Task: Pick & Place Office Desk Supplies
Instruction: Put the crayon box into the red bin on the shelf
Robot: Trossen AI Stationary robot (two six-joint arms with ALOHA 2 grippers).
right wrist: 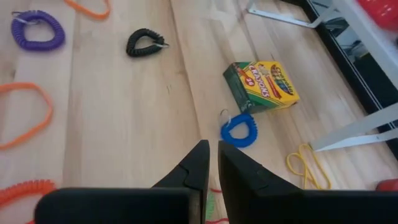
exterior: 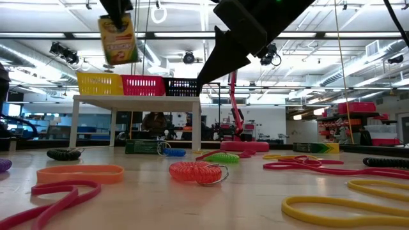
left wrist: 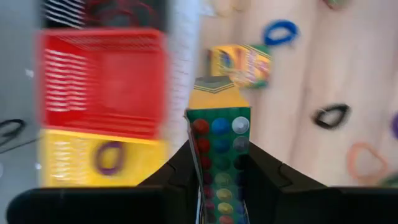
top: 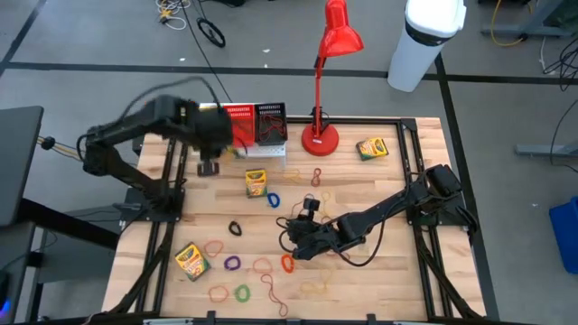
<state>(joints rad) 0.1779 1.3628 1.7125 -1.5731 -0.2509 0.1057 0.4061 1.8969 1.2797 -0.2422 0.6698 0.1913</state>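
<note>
While the left tool (left wrist: 214, 171) hangs above the desk's far-left part, it is clamped on a crayon box (left wrist: 217, 149), green-faced with coloured dots and a yellow pointed top, held well off the wood beside the red basket (left wrist: 102, 81) and yellow basket (left wrist: 68, 165); a purple loop (left wrist: 107, 157) lies in the yellow one. More green-and-yellow crayon boxes lie flat: one near the desk's middle by a blue coil (right wrist: 239, 132), one toward the far-right corner (top: 371, 148), one near the front-left corner (top: 191, 259). Thin loops in orange, purple, black, green, red and yellow are scattered over the front half. The right tool (right wrist: 210, 163) sits low over the desk's centre, fingers together and holding nothing. Open wood remains along the right edge and between the loops at the front-left. The red lamp (top: 323, 81) stands at the far edge. The left arm is motion-blurred from above, and the baskets' contents are mostly hard to make out.
</note>
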